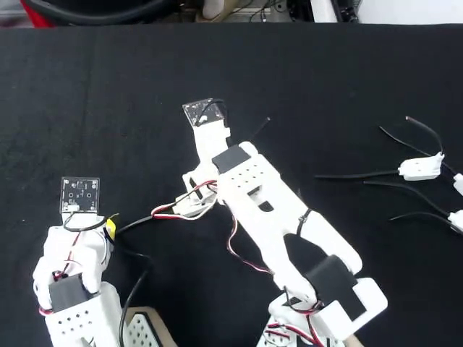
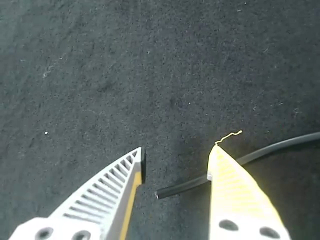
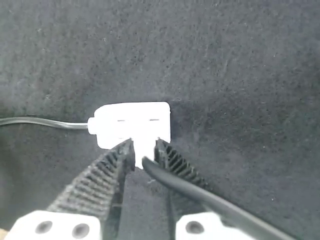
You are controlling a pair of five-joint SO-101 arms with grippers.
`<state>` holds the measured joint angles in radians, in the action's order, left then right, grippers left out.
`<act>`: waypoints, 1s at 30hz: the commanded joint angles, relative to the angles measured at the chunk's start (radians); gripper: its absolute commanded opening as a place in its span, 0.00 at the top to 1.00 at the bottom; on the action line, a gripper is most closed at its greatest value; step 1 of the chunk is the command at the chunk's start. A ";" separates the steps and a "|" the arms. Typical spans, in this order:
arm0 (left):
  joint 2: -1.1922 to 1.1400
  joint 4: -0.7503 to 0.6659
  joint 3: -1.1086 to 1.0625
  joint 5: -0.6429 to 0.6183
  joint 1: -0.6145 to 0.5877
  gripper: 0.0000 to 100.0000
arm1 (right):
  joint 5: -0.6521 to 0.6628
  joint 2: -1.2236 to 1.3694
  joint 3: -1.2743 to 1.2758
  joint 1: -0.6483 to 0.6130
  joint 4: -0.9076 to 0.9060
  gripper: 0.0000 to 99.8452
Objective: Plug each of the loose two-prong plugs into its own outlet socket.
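My right pincer point(image 3: 145, 145) is clenched on a white plug point(image 3: 144, 151) that touches the socket point(image 3: 131, 124) lying mid-table. I should push straight and square, or the loose socket may skid away. My left pincer point(image 2: 178, 148) hangs released over a black cable point(image 2: 185, 187) end.

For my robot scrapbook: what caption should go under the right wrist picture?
Right gripper pinches a white plug at the outlet socket on black cloth.
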<state>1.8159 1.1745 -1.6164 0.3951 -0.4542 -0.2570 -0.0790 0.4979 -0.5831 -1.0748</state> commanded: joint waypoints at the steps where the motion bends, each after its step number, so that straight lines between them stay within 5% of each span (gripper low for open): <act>1: 0.008 -0.021 0.004 0.006 -0.013 0.79 | -0.011 -0.002 -0.022 0.052 0.012 0.99; 30: 0.008 -0.021 0.004 0.006 -0.013 0.79 | -0.006 0.019 0.099 -0.015 0.152 0.99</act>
<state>1.8159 1.1745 -1.6164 0.3951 -0.4542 -0.2570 -0.0790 0.5669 -0.5708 -0.9367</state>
